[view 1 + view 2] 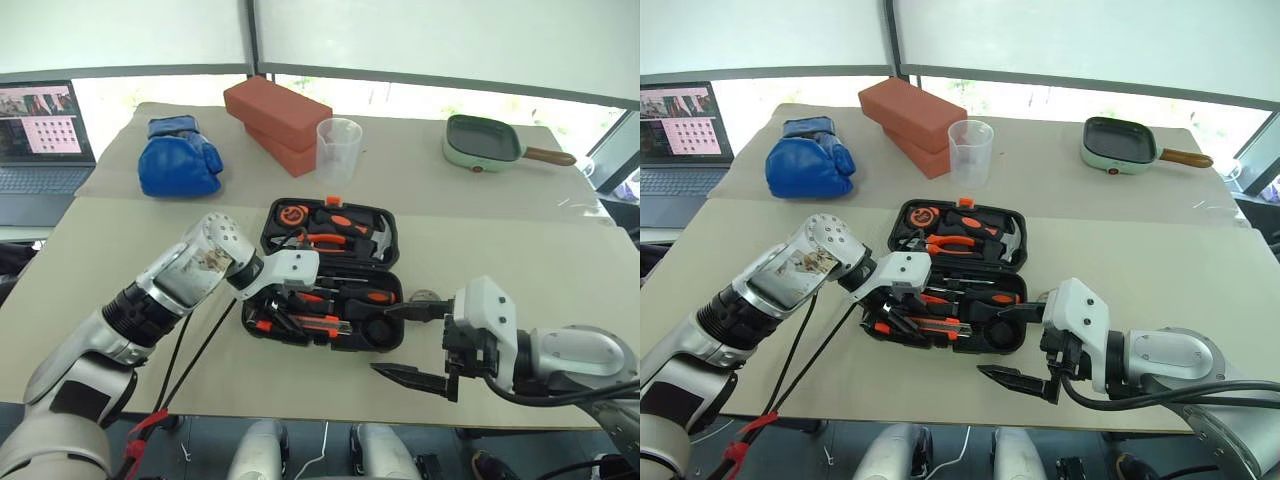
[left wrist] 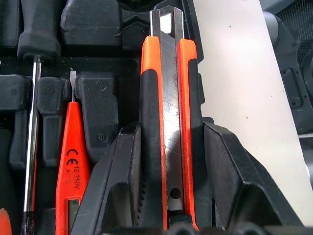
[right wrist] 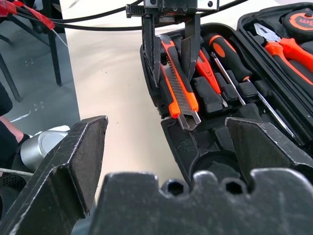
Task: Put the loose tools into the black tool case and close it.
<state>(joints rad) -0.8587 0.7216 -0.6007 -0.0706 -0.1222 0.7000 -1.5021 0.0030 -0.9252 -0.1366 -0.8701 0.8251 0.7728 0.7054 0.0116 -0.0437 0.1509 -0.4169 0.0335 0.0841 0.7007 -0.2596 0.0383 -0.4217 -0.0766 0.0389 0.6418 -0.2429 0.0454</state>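
Tan table [image 1: 120, 260] noted, with open case [image 1: 392, 243] near front edge. Left gripper [image 3: 171, 46] recorded clamped on knife [image 2: 168, 127], fingers [image 2: 120, 171] pressed on both long sides. Knife found over front row of case base, at near-left corner, long axis along case's long side, not yet seated by judgement. Right gripper [image 1: 412, 345] logged wide apart, empty, just beside case's right end. Screwdrivers [image 3: 230, 58] seen already slotted. Left arm judged nearer.

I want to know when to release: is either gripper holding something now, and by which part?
The left gripper clamps the utility knife across its body, near the rear end, over the tool case. The right gripper holds nothing.
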